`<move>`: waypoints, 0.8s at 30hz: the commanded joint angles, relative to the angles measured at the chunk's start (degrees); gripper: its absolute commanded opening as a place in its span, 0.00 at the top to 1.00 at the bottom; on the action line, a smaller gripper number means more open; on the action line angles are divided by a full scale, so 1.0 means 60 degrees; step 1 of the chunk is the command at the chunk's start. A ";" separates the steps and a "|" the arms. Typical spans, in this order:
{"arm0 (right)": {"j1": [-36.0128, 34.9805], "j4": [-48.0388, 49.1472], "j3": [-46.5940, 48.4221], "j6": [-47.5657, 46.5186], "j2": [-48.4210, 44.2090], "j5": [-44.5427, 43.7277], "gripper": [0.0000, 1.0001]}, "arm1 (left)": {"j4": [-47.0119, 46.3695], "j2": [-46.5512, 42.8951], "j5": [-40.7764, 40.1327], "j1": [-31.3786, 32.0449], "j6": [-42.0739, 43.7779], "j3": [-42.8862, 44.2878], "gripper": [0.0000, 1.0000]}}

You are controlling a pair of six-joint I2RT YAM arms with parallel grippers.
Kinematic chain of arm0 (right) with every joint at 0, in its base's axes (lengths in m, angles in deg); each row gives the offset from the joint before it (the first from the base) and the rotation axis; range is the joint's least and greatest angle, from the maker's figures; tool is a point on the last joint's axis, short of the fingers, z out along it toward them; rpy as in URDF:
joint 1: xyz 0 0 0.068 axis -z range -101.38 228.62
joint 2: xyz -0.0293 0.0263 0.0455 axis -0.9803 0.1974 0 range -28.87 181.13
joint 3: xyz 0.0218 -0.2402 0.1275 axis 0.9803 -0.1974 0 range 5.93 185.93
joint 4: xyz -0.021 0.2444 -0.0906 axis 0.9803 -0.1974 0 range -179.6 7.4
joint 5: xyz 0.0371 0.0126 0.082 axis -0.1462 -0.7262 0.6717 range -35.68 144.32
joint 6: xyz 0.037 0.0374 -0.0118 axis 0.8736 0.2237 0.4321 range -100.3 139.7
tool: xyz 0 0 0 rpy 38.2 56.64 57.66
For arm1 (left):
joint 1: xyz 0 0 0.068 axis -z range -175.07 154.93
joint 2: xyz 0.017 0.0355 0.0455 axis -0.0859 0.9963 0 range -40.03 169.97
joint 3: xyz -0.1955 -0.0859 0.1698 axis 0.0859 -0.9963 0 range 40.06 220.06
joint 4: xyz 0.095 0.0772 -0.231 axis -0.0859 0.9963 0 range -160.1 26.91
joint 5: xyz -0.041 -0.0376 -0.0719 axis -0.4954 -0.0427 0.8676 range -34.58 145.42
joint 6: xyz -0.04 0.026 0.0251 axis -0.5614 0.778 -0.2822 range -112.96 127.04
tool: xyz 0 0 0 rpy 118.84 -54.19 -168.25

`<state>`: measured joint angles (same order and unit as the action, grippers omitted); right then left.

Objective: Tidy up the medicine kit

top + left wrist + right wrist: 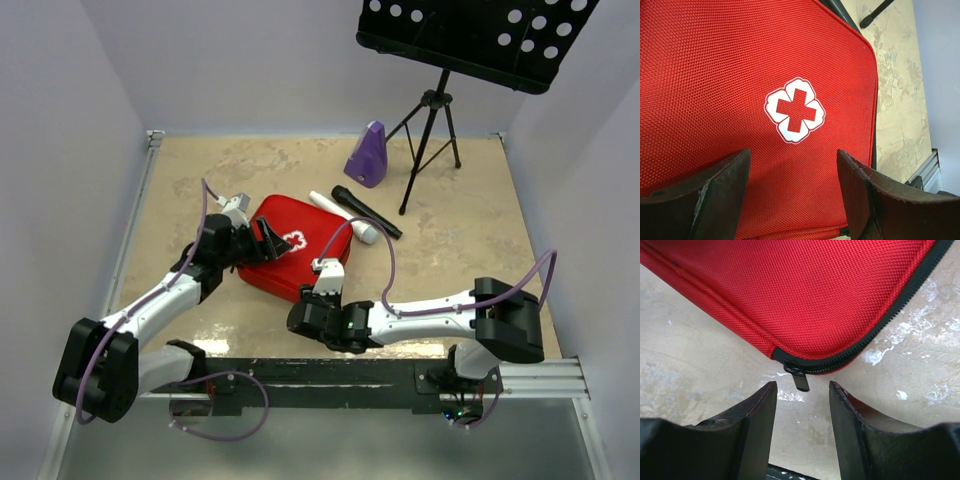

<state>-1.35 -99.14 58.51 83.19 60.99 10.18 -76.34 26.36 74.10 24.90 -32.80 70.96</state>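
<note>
The medicine kit (293, 247), a red zip case with a white cross emblem (794, 110), lies zipped shut at the table's middle. My left gripper (262, 243) rests over the kit's left part, its jaws open and wide apart above the red fabric (790, 190), holding nothing. At the kit's near corner my right gripper (325, 280) stands open. In the right wrist view the black zip pull (801, 381) hangs from that corner just beyond the two fingertips (767, 390), touching neither.
Behind the kit lie a white tube (343, 216) and a black microphone (366, 212). A purple metronome (367, 156) and a music stand's tripod (432, 140) stand at the back. White walls close in the table on three sides.
</note>
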 commanded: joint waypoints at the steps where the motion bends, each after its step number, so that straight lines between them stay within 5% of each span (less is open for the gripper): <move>1: 0.0143 0.0192 0.0437 0.0201 0.0184 -0.0539 0.51 | 0.0791 0.0083 -0.0095 0.0041 0.0150 -0.0447 0.25; 9: 0.0407 0.0412 0.0349 0.0113 0.0389 -0.0334 0.63 | 0.0835 0.0024 -0.0037 0.0027 0.0164 -0.0520 0.25; 20: 0.0422 0.0339 0.0100 0.0069 0.0096 -0.0334 1.00 | 0.0952 -0.0035 0.0007 0.0027 0.0179 -0.0389 0.26; 24: 0.0393 0.0119 0.0217 -0.0150 0.0111 -0.0538 1.00 | 0.1388 -0.0224 -0.0080 0.0027 0.0194 -0.0184 0.26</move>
<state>0.38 -97.32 59.18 82.90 62.68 10.97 -77.14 25.53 74.14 24.90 -32.76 70.15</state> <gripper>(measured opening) 0.023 0.746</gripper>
